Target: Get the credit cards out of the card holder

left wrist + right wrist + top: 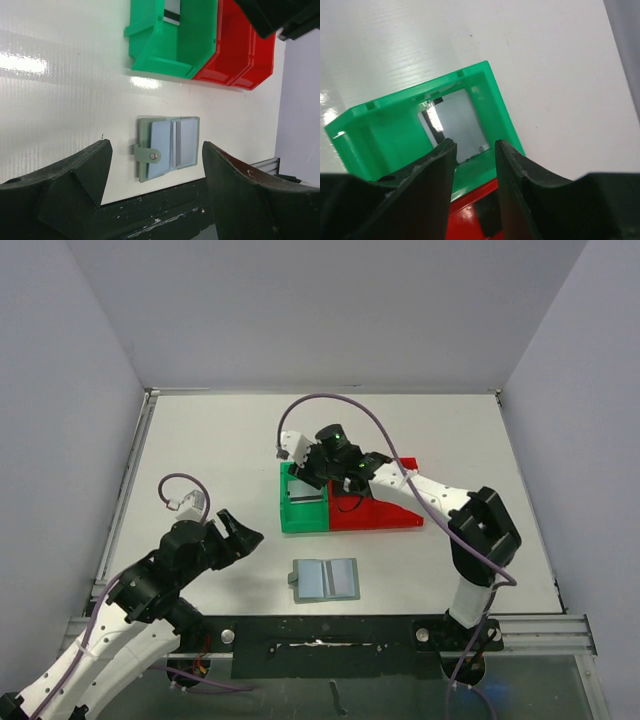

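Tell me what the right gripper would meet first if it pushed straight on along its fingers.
Probably the credit card lying flat in the green bin, straight beyond the parted fingertips of the right gripper; depth is hard to judge.

Glossy green bin (165, 64), probably plastic

Bright, even overhead light washes the white surface (200, 440) in the top view, where shadows stay soft and short. From the left wrist, glare streaks the glossy surface at the left edge and just below the green bin (165, 62). From the right wrist, a hot reflection flares on the credit card (455, 120) in that bin, and the dark fingers (430, 180) of the right end effector (474, 147) loom blurred in the foreground.
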### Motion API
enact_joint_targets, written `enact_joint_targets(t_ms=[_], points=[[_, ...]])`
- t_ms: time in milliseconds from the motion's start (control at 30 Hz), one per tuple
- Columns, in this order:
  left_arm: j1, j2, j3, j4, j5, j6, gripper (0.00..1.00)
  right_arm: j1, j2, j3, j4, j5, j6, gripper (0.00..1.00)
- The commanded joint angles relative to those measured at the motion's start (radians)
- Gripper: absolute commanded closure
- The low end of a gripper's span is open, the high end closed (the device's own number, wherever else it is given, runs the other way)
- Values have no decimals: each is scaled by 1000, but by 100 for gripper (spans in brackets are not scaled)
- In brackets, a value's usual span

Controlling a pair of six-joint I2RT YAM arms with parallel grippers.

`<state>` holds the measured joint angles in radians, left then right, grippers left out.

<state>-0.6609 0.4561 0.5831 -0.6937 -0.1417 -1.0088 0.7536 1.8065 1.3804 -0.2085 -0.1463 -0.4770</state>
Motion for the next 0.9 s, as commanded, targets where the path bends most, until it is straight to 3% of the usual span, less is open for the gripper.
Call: enact_joint_targets(t_ms=[0,133,233,367,567,867], points=[[4,22,-49,100,57,-10,27,-42,-239,-186,243,-32,342,61],[5,35,-70,128,68,-24,27,-49,-376,-312,332,11,638,54],[5,31,-69,127,38,-41,27,-48,-329,-212,162,-23,807,62],[5,14,-62,66,-17,-75,27,-7,-159,-41,-69,20,924,82],[6,-44,-44,-1,-59,-104,27,66,16,86,-238,231,1013,86],[6,-89,-23,-60,-79,-111,27,95,196,249,-375,378,1046,90]])
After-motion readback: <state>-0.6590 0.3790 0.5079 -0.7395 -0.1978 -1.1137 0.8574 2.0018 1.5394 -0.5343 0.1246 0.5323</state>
